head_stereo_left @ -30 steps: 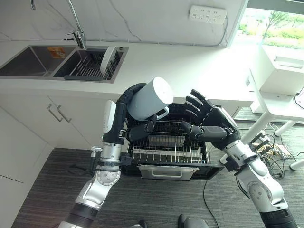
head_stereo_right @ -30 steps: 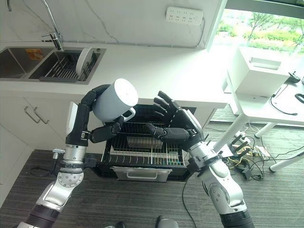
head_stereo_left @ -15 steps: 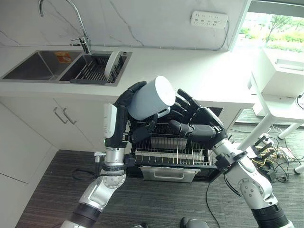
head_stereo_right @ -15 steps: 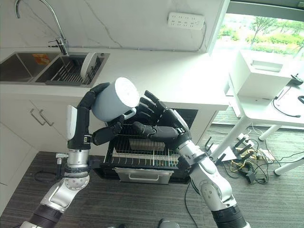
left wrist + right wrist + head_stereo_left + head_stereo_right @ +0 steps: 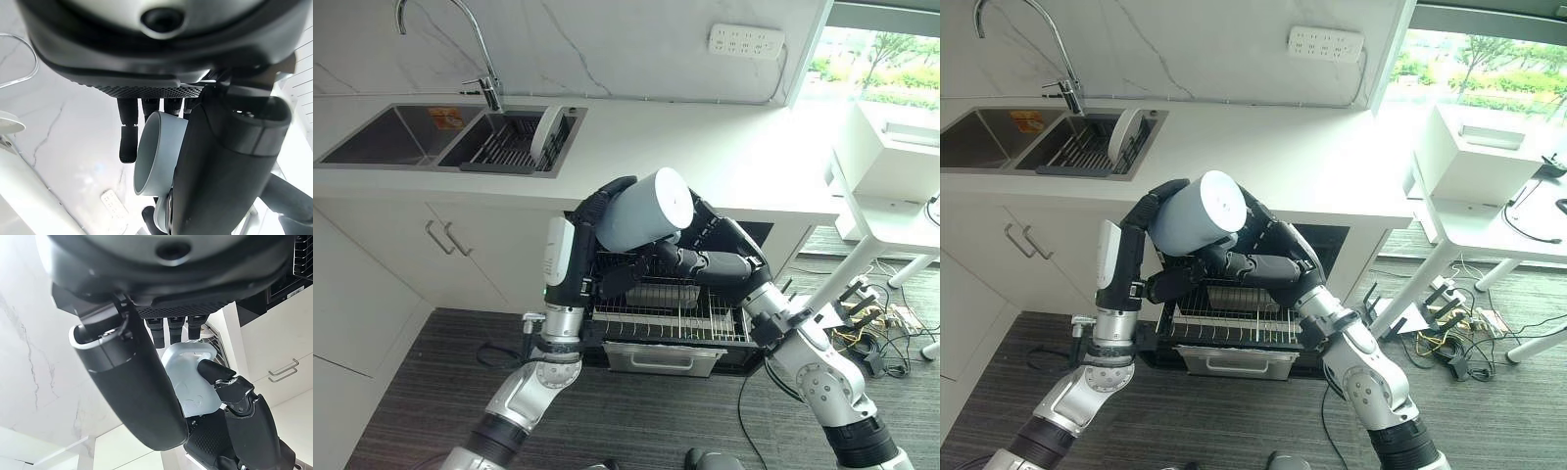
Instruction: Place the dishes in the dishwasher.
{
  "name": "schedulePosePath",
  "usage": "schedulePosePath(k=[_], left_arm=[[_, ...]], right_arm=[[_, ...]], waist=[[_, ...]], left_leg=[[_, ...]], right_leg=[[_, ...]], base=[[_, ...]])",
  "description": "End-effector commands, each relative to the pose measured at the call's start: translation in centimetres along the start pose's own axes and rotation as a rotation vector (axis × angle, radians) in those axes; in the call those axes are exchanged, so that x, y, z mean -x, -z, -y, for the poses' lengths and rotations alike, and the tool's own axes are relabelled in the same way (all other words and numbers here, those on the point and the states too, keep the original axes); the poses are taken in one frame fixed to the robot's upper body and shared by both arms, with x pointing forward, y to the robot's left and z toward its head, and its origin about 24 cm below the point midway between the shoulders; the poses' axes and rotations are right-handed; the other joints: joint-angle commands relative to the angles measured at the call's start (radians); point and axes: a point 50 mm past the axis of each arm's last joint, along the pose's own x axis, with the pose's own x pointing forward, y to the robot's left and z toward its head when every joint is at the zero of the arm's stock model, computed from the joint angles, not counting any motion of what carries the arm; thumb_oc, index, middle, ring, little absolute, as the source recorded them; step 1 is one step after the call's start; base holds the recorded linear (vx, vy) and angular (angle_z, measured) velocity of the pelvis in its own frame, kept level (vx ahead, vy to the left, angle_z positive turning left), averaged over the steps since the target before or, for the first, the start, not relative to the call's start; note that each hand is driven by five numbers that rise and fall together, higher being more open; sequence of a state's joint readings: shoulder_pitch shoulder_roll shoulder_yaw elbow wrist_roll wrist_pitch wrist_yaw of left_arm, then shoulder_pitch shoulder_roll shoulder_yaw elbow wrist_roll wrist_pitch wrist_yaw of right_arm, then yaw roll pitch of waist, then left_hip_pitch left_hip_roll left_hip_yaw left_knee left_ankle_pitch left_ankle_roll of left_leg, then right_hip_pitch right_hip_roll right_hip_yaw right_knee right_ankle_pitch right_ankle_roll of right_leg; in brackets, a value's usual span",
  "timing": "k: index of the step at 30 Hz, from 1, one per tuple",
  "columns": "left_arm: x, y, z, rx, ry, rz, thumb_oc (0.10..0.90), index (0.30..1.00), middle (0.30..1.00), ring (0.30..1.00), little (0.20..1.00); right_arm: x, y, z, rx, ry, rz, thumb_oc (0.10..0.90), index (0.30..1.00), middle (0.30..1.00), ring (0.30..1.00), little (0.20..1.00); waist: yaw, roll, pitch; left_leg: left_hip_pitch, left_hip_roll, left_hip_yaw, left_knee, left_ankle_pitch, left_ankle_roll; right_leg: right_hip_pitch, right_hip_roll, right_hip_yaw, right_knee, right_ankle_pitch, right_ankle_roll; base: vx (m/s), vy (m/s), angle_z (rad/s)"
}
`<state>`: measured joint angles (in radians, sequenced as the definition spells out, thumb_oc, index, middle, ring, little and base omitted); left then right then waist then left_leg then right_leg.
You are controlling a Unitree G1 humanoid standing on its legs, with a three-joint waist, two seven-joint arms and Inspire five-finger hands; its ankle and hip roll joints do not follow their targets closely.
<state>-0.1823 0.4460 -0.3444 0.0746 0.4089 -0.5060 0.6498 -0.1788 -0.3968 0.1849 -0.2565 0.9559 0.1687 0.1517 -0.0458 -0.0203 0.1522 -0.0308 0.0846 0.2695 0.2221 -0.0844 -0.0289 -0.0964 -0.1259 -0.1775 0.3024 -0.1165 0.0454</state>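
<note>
mug (image 5: 643, 209): pale grey, held in the air above the open dishwasher rack (image 5: 668, 311), its base turned up and toward the camera.
axis: long axis tilted, mouth facing down and to the left.
left hand (image 5: 605, 208): fingers curled over the mug's wall, thumb beneath; it carries the mug.
right hand (image 5: 705, 257): just beside the mug, fingers reaching round its handle side, touching; clamp not certain.
nearer hand: both meet at the mug; likely a handover.
plate (image 5: 544, 127): upright in the sink rack (image 5: 505, 147), well apart.
</note>
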Motion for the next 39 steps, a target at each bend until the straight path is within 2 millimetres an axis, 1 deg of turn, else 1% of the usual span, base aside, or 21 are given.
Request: schedulePosePath(k=[1,12,22,30,31,32,33,39], left_arm=[[-3.6,-2.9,-0.1,0.074,-0.071,0.233,0.400,0.300,0.300,0.300,0.300],[-3.6,-3.1,0.5,0.087,-0.030,0.246,0.400,0.300,0.300,0.300,0.300],[-3.3,-3.6,1.7,0.107,0.052,0.261,0.400,0.300,0.300,0.300,0.300],[-3.0,-3.8,2.0,0.119,0.086,0.271,0.400,0.300,0.300,0.300,0.300],[-3.0,-3.8,2.1,0.121,0.087,0.271,0.400,0.300,0.300,0.300,0.300],[-3.0,-3.8,2.1,0.121,0.089,0.272,0.400,0.300,0.300,0.300,0.300],[-3.0,-3.8,2.2,0.121,0.091,0.272,0.400,0.300,0.300,0.300,0.300],[-2.9,-3.9,2.3,0.130,0.102,0.276,0.400,0.300,0.300,0.300,0.300]], right_arm=[[-2.2,-4.2,-3.5,-0.012,-0.179,0.240,0.800,0.900,0.900,0.900,0.900],[-2.4,-4.4,-3.9,-0.005,-0.193,0.247,0.800,0.900,0.900,0.900,0.900],[-2.5,-4.6,-4.2,-0.003,-0.191,0.264,0.800,0.900,0.900,0.900,0.900],[-2.5,-4.7,-4.2,0.003,-0.195,0.274,0.800,0.900,0.900,0.900,0.900],[-2.5,-4.7,-4.3,0.006,-0.197,0.275,0.585,0.578,0.578,0.578,0.578],[-2.5,-4.7,-4.3,0.008,-0.198,0.278,0.482,0.422,0.422,0.422,0.422],[-2.5,-4.8,-4.3,0.009,-0.199,0.281,0.400,0.300,0.300,0.300,0.300],[-2.5,-5.1,-4.5,0.025,-0.211,0.294,0.400,0.300,0.300,0.300,0.300]], waist=[[0.011,-0.034,-0.081],[0.011,-0.033,-0.079],[0.010,-0.035,-0.078],[0.009,-0.034,-0.076],[0.010,-0.034,-0.076],[0.010,-0.034,-0.076],[0.010,-0.033,-0.076],[0.010,-0.032,-0.077]], left_leg=[[0.017,0.026,-0.052,0.078,-0.192,0.001],[0.017,0.023,-0.052,0.078,-0.194,0.004],[0.014,0.021,-0.051,0.078,-0.194,0.007],[0.013,0.022,-0.049,0.078,-0.193,0.006],[0.013,0.022,-0.049,0.078,-0.192,0.006],[0.012,0.022,-0.049,0.078,-0.192,0.005],[0.012,0.022,-0.050,0.078,-0.192,0.005],[0.009,0.023,-0.050,0.078,-0.190,0.003]], right_leg=[[0.058,-0.012,-0.016,-0.002,-0.061,0.070],[0.057,-0.014,-0.014,-0.002,-0.060,0.072],[0.054,-0.014,-0.013,-0.002,-0.058,0.073],[0.052,-0.012,-0.012,-0.002,-0.057,0.074],[0.051,-0.012,-0.012,-0.002,-0.057,0.073],[0.051,-0.012,-0.012,-0.002,-0.057,0.074],[0.051,-0.012,-0.012,-0.002,-0.057,0.074],[0.049,-0.011,-0.012,-0.002,-0.058,0.073]], base=[[0.00,0.000,0.00],[0.00,0.000,0.00],[0.00,0.000,0.00],[0.00,0.000,0.00],[0.00,0.000,0.00],[0.00,0.000,0.00],[0.00,0.000,0.00],[-0.02,0.000,0.00]])
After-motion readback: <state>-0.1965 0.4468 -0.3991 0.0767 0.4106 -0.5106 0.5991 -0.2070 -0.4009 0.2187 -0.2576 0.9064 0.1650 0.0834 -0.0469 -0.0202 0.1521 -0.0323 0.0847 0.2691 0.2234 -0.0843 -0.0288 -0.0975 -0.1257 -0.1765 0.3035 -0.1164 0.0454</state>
